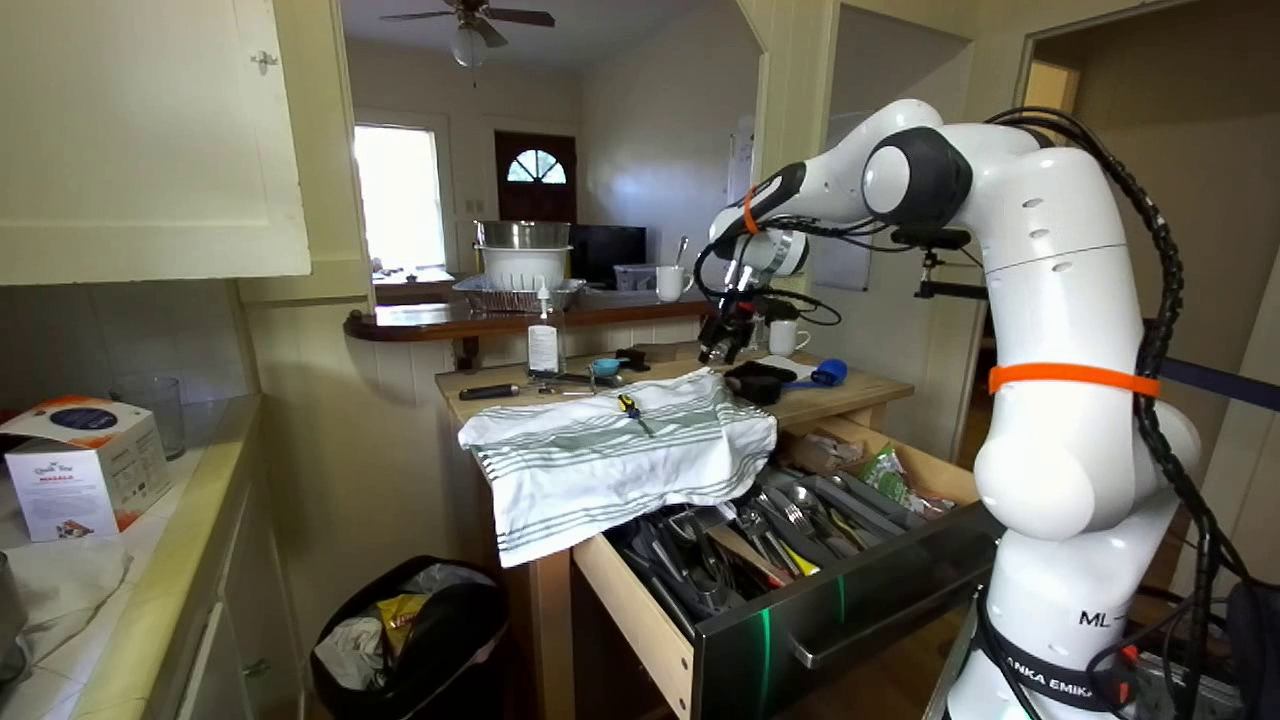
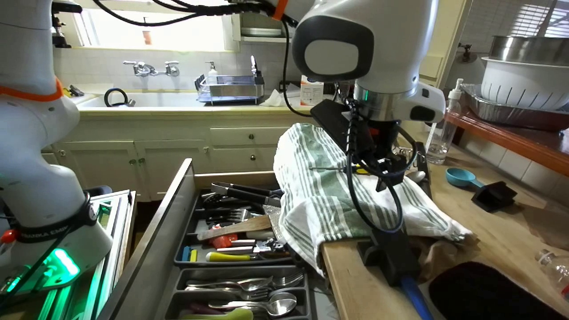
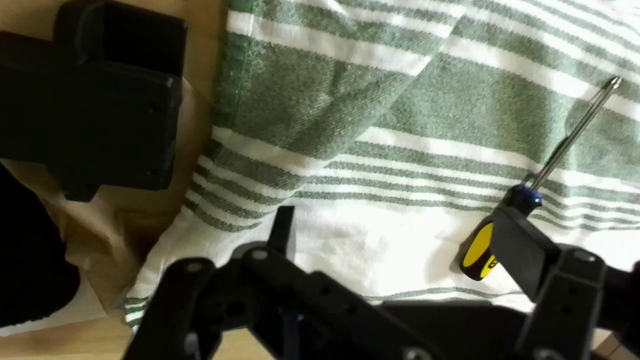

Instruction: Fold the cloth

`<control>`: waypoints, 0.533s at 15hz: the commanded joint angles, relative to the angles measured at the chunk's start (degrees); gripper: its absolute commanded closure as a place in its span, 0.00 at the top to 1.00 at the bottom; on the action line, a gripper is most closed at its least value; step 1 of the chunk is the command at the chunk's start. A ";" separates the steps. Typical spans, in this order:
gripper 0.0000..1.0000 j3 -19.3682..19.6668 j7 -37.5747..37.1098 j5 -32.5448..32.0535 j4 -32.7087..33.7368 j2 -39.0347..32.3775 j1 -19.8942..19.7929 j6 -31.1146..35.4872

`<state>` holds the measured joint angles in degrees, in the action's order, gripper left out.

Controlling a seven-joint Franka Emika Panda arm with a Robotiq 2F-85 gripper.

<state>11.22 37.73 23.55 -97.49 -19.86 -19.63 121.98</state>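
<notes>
White Panda arm (image 1: 1045, 260) is the big thing here, reaching out so its pincer (image 3: 392, 225) points down. Below the pincer there's a wooden table (image 2: 344, 273), and lower still, off toward the arm's base, a pulled-out drawer (image 1: 880, 590) stuffed with utensils.

The cloth (image 1: 600, 460), white with grey-green stripes, is under the pincer, rumpled on the tabletop with one side drooping over the edge by the drawer. In the wrist view a diagonal line runs across it ahead of the pincer; fold or crease, can't tell.

The pincer's fingers (image 3: 284, 230) are spread wide, cloth showing through the gap. How high the tips are, I honestly can't judge.

Left of the pincer in that view sits a chunky black block (image 3: 120, 110), near the cloth. A screwdriver (image 3: 530, 195) lies on the cloth by the pincer's right-hand finger, which hides part of its yellow-and-black handle. A light-blue scoop (image 2: 460, 176) is right of the pincer in an exterior view.
</notes>
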 commanded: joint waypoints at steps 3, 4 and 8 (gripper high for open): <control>1.00 -2.24 -4.48 0.39 7.21 -8.51 -3.32 5.46; 1.00 -2.81 -4.89 0.60 7.93 -9.51 -3.86 6.48; 1.00 -3.83 -8.06 -1.43 9.56 -12.65 -4.57 12.00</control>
<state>8.69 32.88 23.42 -90.69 -29.50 -23.10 131.34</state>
